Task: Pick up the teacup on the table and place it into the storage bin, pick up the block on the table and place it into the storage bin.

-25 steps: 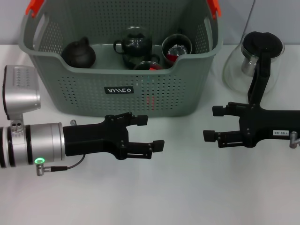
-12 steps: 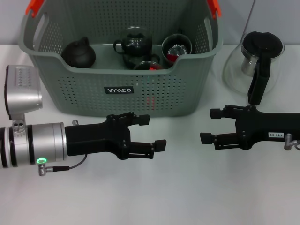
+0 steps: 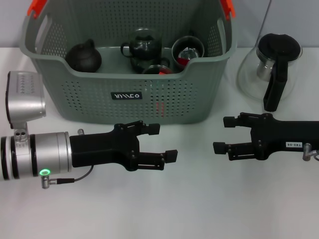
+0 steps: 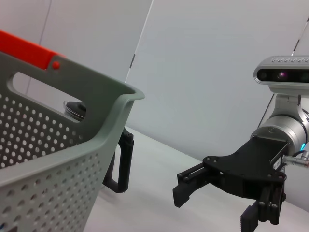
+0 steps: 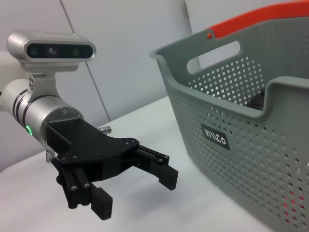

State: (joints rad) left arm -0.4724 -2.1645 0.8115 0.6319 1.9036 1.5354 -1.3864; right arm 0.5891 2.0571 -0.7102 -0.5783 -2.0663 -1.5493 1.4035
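Grey perforated plastic fills about a third of my head view: the storage bin (image 3: 132, 64) stands at the far side of the white table (image 3: 199, 204), its orange handle clips at the top corners. Inside I count a dark teapot (image 3: 83, 56), a dark glass pot (image 3: 143, 46) and a teacup (image 3: 188, 50), with something red beside it that may be the block, though I cannot tell. Off to the right, the glass carafe (image 3: 271, 64) stands close beside the bin. My left gripper (image 3: 154, 142) hovers low in front of the bin, jaws wide and empty. My right gripper (image 3: 225, 134), also wide and empty, has barely moved over the last second. I judge both placements done and the arms holding still.
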